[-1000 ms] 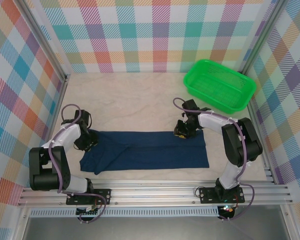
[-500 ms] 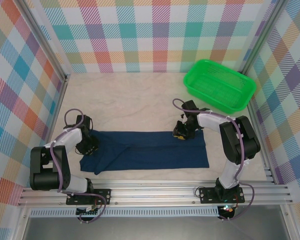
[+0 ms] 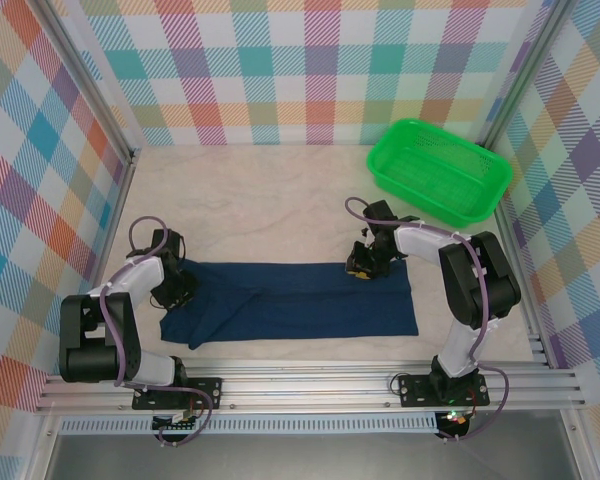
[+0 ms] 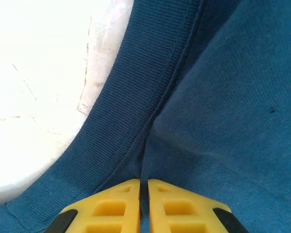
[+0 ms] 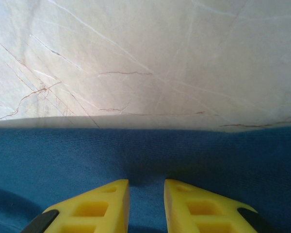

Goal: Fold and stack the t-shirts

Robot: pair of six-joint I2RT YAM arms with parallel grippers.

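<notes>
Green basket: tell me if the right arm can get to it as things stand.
Probably yes. The basket sits just beyond the right gripper, with bare table between them. The gripper is not holding the shirt.

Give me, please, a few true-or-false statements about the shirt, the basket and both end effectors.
1. The shirt lies in the basket. False: it lies on the table, apart from the basket.
2. The left end effector is at the shirt's collar. True.
3. The right end effector is over the basket. False: it is at the shirt's far edge.
4. The shirt is folded into a long strip. True.
</notes>
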